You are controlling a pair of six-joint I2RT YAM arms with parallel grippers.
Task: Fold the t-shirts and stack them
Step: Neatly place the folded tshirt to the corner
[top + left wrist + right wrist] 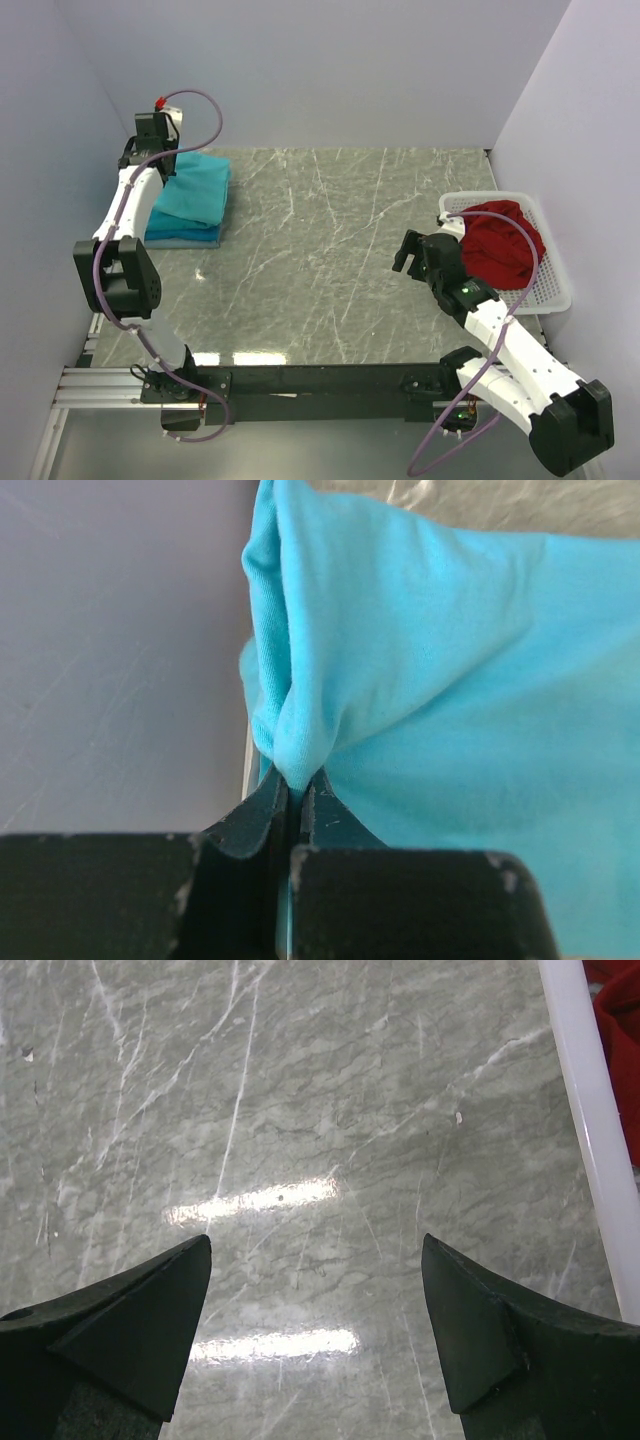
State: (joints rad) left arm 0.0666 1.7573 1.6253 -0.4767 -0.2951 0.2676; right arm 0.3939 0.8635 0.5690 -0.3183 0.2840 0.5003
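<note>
Folded turquoise-blue t-shirts lie stacked at the far left of the table. My left gripper is at the stack's left edge, shut on a pinched fold of the top t-shirt. The cloth bunches up between its fingertips. My right gripper is open and empty, over bare table left of the basket. In the right wrist view its jaws stand wide apart with only marble between them.
A white basket at the right edge holds a crumpled red cloth. Its rim and the red cloth show in the right wrist view. Walls close in on the left, back and right. The table is grey marble.
</note>
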